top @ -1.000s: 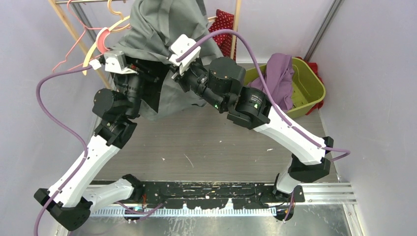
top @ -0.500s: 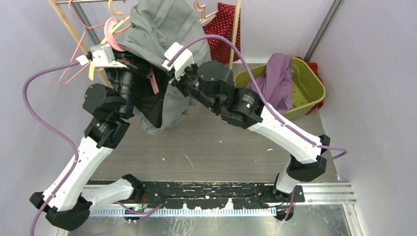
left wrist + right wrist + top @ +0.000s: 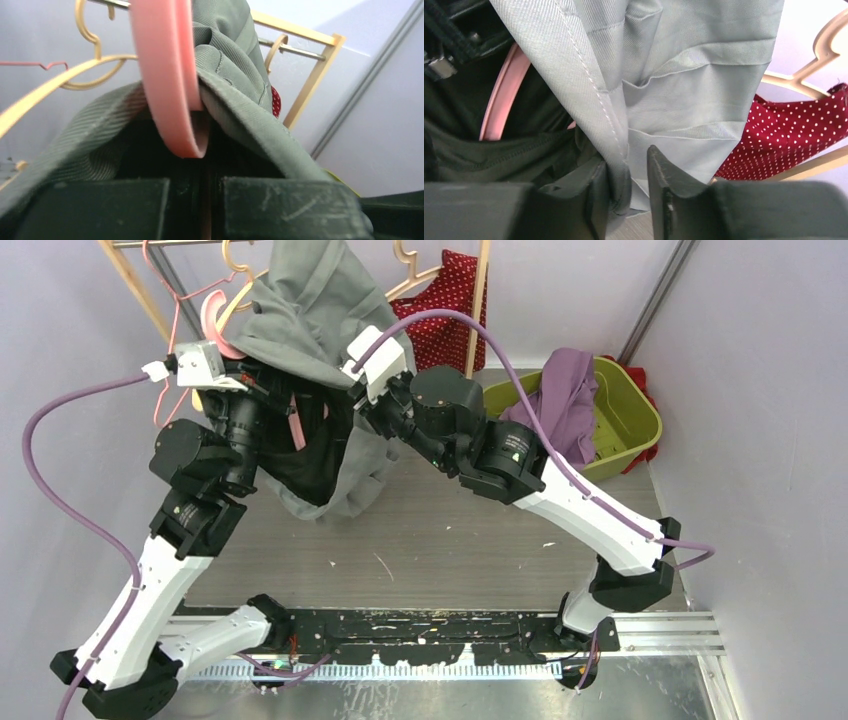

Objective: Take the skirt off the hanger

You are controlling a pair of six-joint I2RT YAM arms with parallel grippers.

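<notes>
Left of the grey twill skirt (image 3: 315, 310), the left gripper (image 3: 209, 181) has its jaws pressed together just under the curved pink plastic hanger (image 3: 170, 90), over which the skirt drapes. At the skirt's right side, the right gripper (image 3: 626, 161) stands parted, with a stitched fold lying loosely between its jaws. Further right hangs a red white-dotted garment (image 3: 450, 300).

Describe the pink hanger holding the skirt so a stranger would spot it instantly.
Find the wooden clothes rack at the back, then the grey skirt draped there. The pink hanger pokes out of the skirt's left side: it is a broad, flat pink band, unlike the cream hangers beside it.
</notes>
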